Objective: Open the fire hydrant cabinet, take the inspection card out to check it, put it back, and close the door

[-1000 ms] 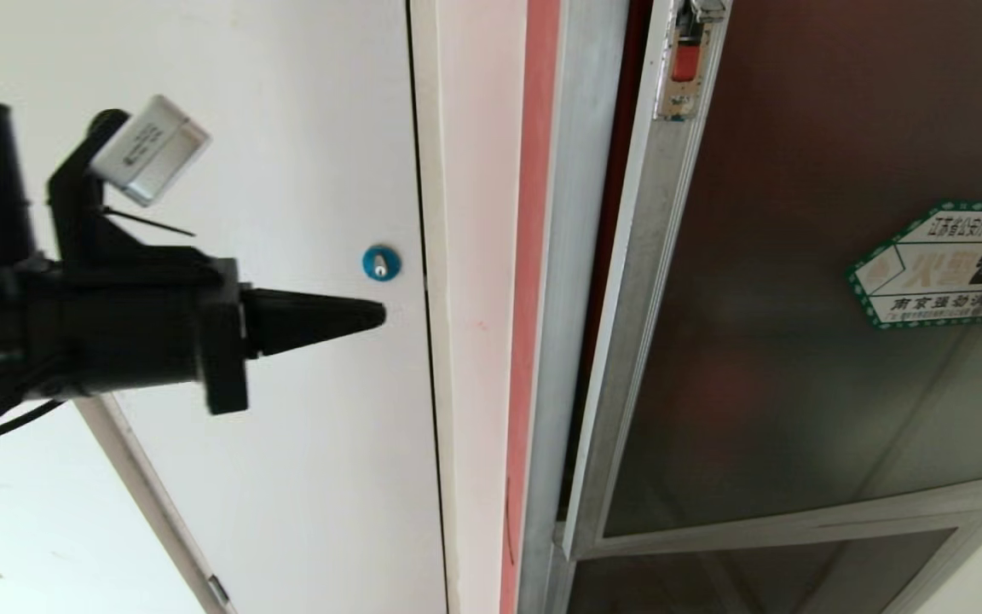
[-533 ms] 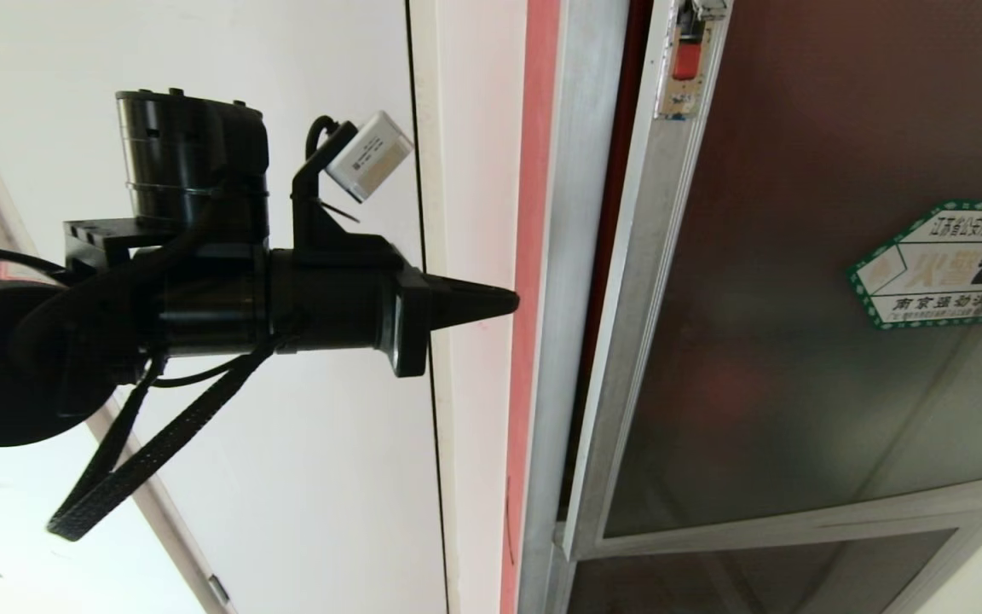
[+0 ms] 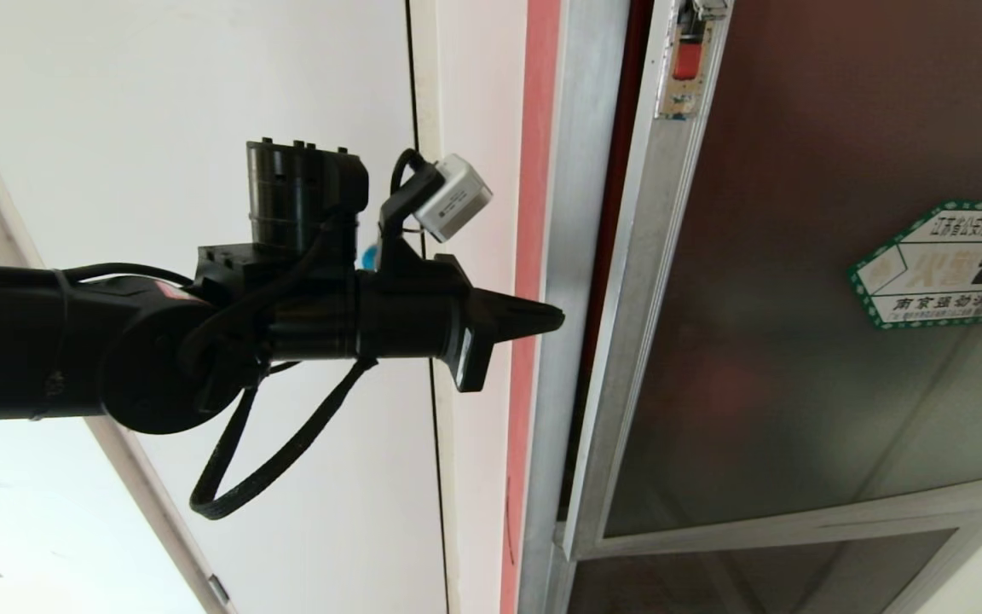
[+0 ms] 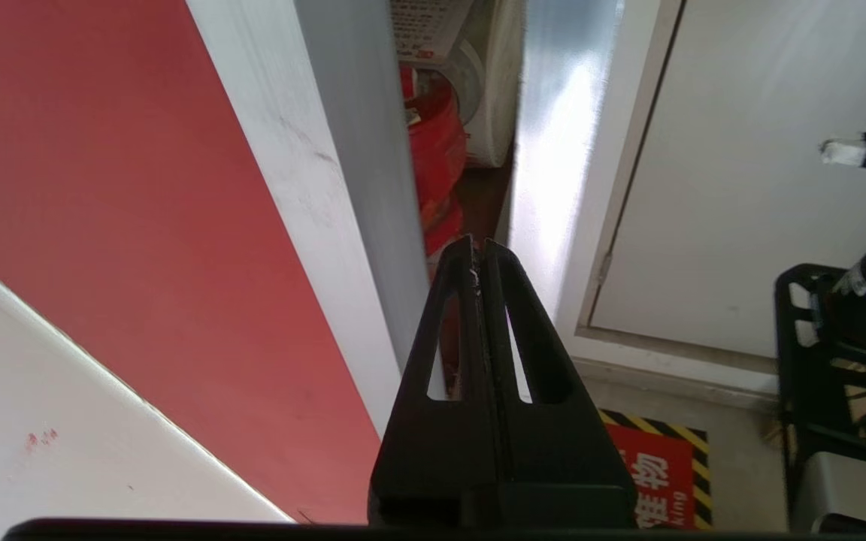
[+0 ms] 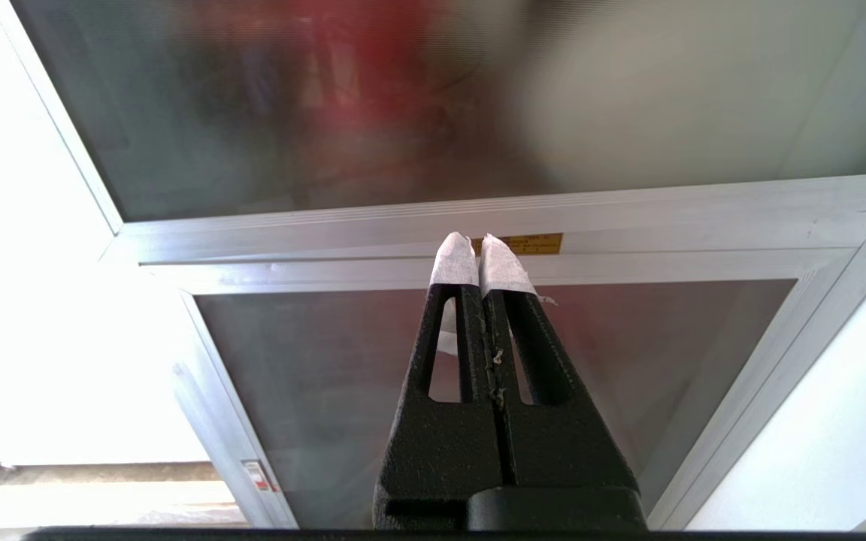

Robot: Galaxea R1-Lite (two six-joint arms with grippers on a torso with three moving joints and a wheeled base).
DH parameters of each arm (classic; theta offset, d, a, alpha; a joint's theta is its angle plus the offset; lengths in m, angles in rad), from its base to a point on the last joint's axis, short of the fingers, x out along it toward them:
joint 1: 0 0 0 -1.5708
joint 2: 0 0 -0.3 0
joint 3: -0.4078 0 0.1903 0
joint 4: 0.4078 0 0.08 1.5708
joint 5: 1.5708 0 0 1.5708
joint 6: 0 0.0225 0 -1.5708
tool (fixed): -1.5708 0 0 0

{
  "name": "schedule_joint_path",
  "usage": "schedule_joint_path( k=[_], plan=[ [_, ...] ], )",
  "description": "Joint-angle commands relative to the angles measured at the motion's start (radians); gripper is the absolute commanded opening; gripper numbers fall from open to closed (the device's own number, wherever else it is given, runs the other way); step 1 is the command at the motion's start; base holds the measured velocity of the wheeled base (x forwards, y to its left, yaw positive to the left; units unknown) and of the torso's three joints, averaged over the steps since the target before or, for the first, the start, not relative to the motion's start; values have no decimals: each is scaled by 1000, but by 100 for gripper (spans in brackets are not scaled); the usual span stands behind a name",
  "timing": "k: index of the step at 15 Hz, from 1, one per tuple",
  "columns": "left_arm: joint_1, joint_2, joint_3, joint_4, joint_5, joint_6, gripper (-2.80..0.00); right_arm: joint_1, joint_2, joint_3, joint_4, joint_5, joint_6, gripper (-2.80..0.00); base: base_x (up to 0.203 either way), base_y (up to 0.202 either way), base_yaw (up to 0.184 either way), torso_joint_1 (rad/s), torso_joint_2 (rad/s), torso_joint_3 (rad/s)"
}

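Where it earlier hung by the white door, left gripper [image 3: 555,318], jaws pressed together, now at cabinet frame [image 3: 572,256].

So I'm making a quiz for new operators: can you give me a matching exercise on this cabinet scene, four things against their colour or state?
Things:
1. left hand
2. door
3. latch
4. sticker

States:
A. green-bordered, with a telephone symbol
B. ajar, with a gap at its edge
C. shut, tip at the door gap
D. small and red, near the door's top edge

Pairs: 1-C, 2-B, 3-D, 4-A
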Motion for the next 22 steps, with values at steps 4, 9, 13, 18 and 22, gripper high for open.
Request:
schedule_joint_path(
  k=[4,9,13,18,22],
  plan=[
    [-4,66,-85,-2,3,15,-280,0,2,0,-1,0,-1,-280,0,0,0,0,0,0],
    [-7,97,-121,-3,6,50,-280,0,2,0,0,0,0,-280,0,0,0,0,0,0],
    [-39,121,-133,-49,26,56,-280,0,2,0,-1,0,0,-280,0,0,0,0,0,0],
    [-74,108,-120,-59,62,57,-280,0,2,0,-1,0,0,-280,0,0,0,0,0,0],
    [-93,67,-76,-59,61,57,-280,0,2,0,-1,0,0,-280,0,0,0,0,0,0]
  ],
)
